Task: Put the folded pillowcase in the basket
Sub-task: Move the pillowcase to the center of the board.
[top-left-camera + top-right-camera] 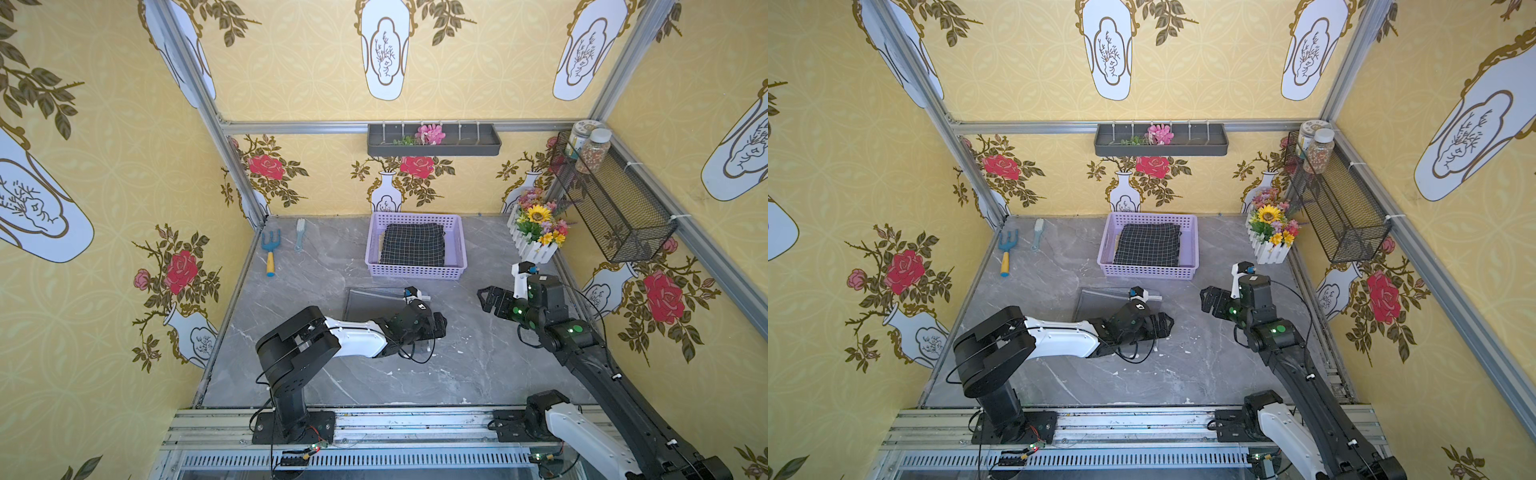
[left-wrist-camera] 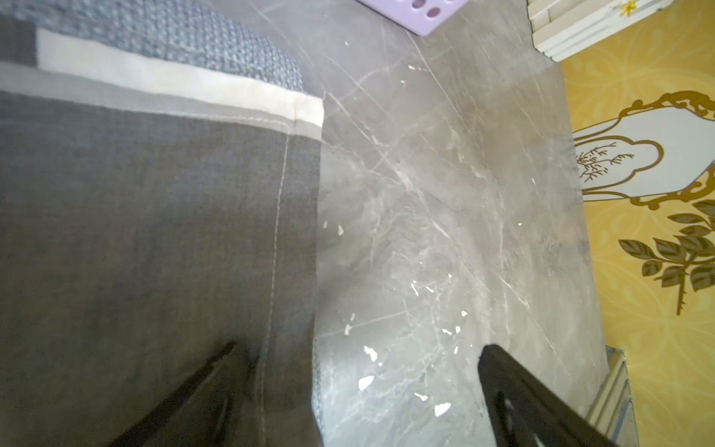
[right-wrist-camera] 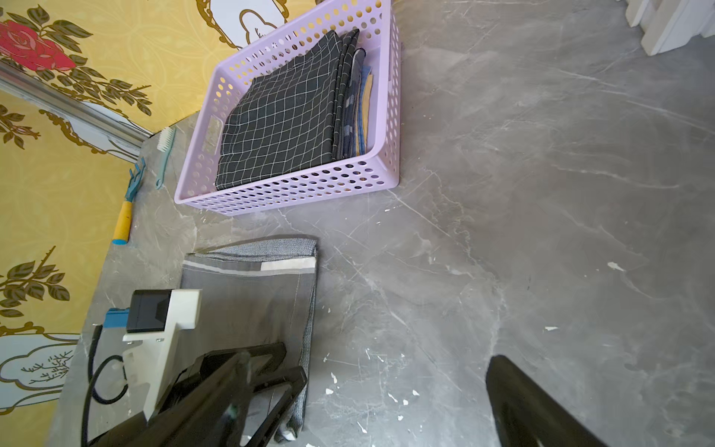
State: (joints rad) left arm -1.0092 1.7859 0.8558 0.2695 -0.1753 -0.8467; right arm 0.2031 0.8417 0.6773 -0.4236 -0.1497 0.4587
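The folded pillowcase (image 1: 370,300) (image 1: 1100,300) is grey with a pale band and lies flat on the marble table in front of the basket. My left gripper (image 1: 441,324) (image 1: 1168,324) (image 2: 360,346) is open and low over the pillowcase's (image 2: 154,213) right edge, one finger above the cloth and the other above bare table. The lavender basket (image 1: 415,272) (image 1: 1148,272) (image 3: 294,189) stands at the back centre with a stack of folded cloths in it, a black grid-patterned cloth (image 1: 413,245) on top. My right gripper (image 1: 483,300) (image 1: 1204,299) (image 3: 371,358) hangs open to the right, above bare table.
A blue hand rake (image 1: 271,251) and a small brush (image 1: 300,235) lie at the back left. A white flower box (image 1: 536,237) stands at the back right under a black wire rack (image 1: 611,199) holding jars. A dark grey tray (image 1: 434,143) hangs on the back wall.
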